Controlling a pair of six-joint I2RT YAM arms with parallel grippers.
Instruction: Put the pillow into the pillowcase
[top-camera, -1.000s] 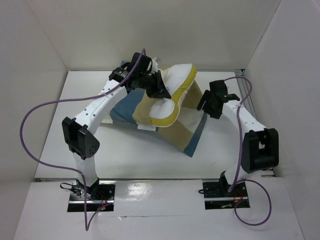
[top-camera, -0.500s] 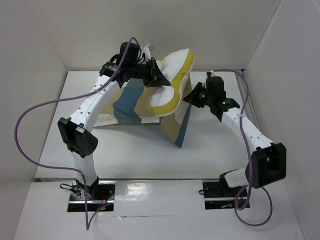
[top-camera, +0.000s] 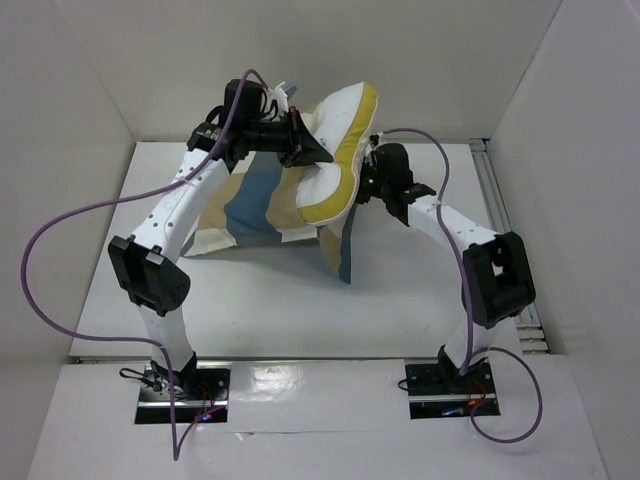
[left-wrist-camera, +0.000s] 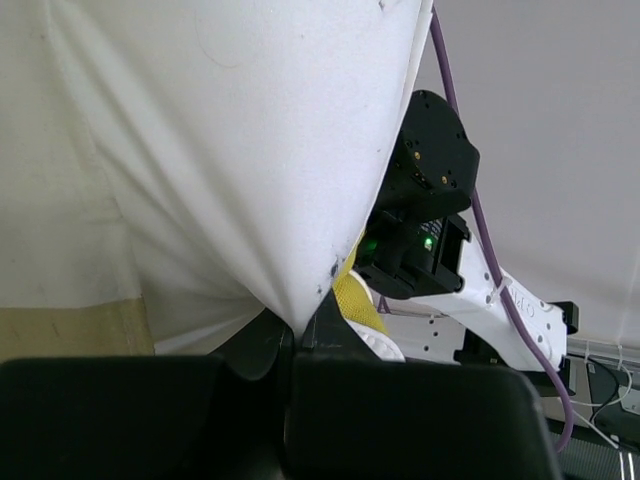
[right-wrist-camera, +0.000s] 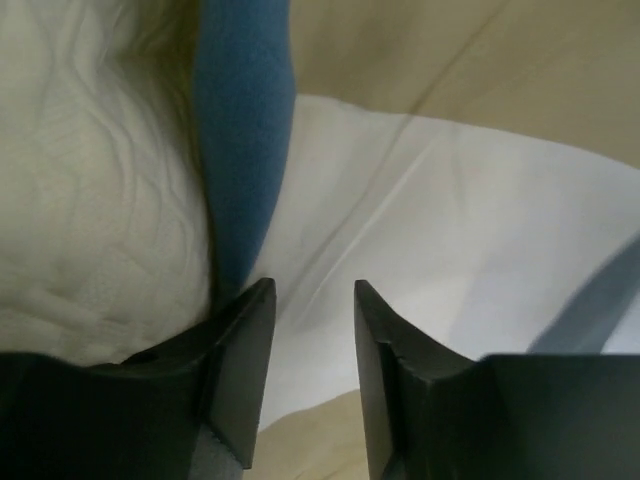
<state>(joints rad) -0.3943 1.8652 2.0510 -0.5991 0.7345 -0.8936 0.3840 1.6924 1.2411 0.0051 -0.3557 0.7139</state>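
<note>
- Left gripper was clamped on the pillow. Wrist view showed white cloth drawn to a creased peak and going in between the closed fingers, so no gap there.
- Right gripper had its jaws a narrow gap apart. Pale cloth showed through the gap, but I couldn't tell whether any of it sat between the fingers. In the top view it was up against the right side of the bundle, just below the pillow's bulge.
- Table: white top, both arm bases at the near edge, both arms reaching to the far middle.
- Pillowcase: blue, tan and cream blocks, hanging tent-like under the pillow. Its left part trailed down onto the table and its near-right corner pointed down toward the table. In the right wrist view a blue strip of it lay against the quilted pillow face and ran down to the left-hand finger.
- Pillow position: held up off the table at the far middle, between the two grippers, standing roughly on end and pinched in at the waist where the left gripper had it. The upper half leaned right and the lower half drooped over the top of the pillowcase. Couldn't tell whether any of it was inside the case.
- Yellow edge band: curved round the pillow's lower end and up its right side. A bit of it also showed right beside the left gripper's pinch.
</note>
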